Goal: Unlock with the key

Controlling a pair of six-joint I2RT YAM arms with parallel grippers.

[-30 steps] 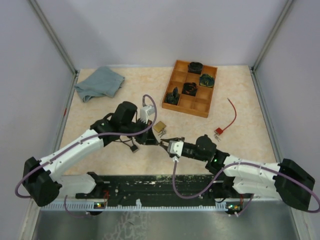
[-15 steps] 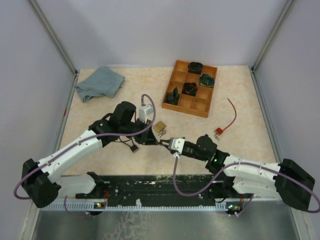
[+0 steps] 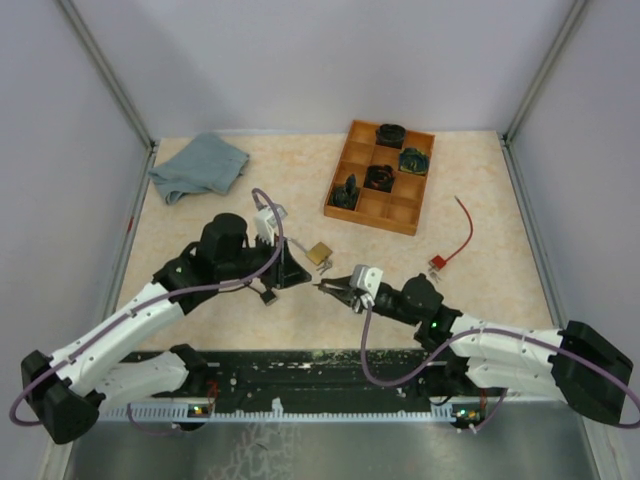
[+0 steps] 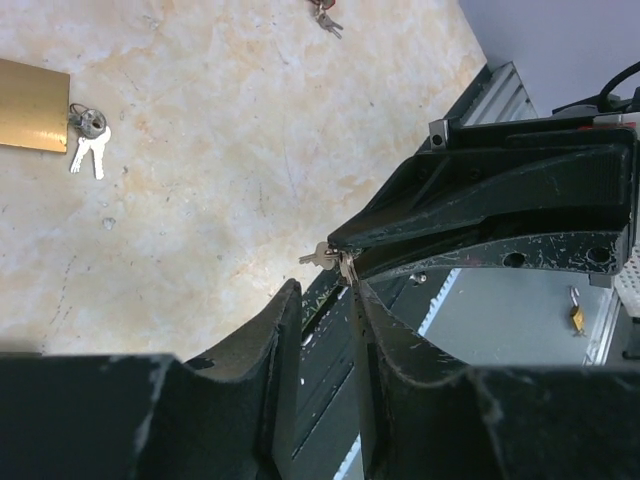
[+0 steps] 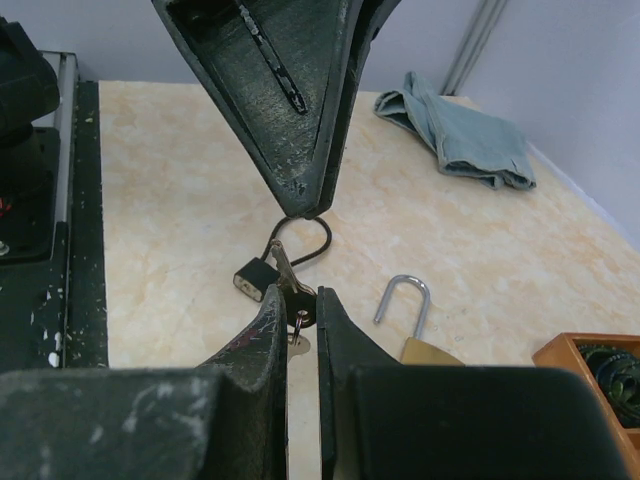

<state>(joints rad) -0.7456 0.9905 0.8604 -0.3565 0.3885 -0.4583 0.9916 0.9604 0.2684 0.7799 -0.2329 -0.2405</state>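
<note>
On beige table (image 3: 480, 200), grips key (image 4: 322, 257) tight in right fingers (image 5: 270, 340), raised, likely for aiming at padlock (image 3: 320, 253) lying at 12 o'clock. Holds left fingers (image 4: 260, 340) apart and empty at 9 o'clock, perhaps to steady padlock.

White arms (image 3: 130, 318) — black joints (image 3: 222, 240); purple cables (image 3: 362, 345)

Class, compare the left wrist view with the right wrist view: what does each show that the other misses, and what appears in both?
Left wrist only: two spare keys lying beside the brass padlock. Right wrist only: the blue cloth, a corner of the wooden tray and the padlock's steel loop. Both: the padlock itself, the left claw standing open, and the right claw pinching a key.
</note>
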